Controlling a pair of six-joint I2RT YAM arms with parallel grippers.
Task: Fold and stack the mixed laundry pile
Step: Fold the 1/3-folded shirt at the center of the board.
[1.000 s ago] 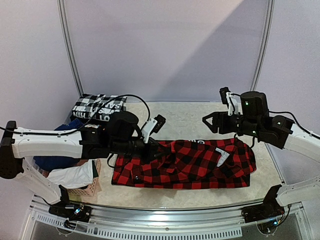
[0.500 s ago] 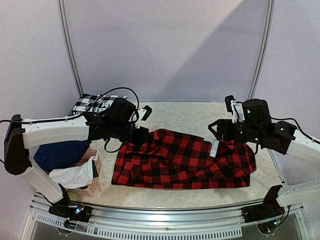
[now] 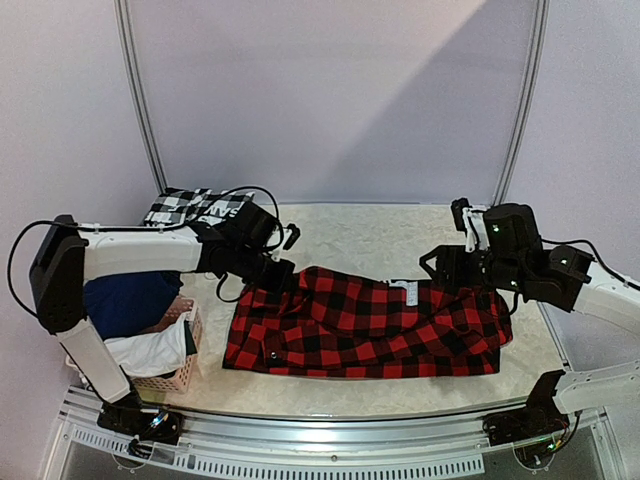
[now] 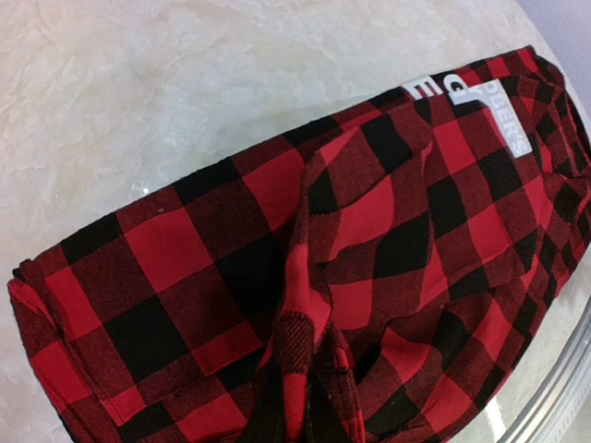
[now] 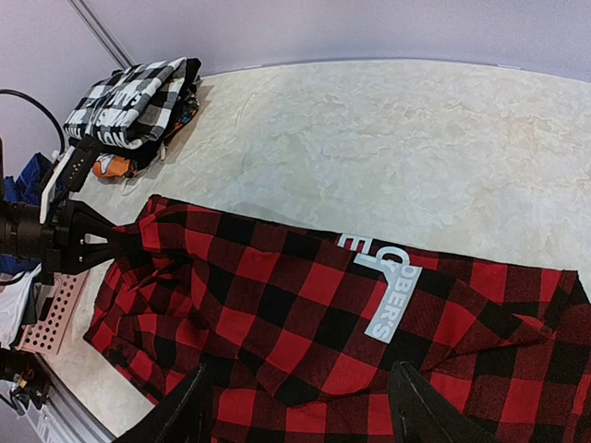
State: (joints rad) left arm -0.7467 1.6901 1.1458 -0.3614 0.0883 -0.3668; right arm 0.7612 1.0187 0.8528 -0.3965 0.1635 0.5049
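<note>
the red-and-black plaid cloth shirt lies spread along the near half of the marbled white bench, white lettering up. the left gripper is clamped on its far left corner. the right gripper has its fingers apart over the right end.

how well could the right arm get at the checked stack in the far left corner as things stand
Probably not. The stack sits far across from the right arm, whose open tool hovers over the right end of the shirt, and the left arm stretches just in front of it.
</note>
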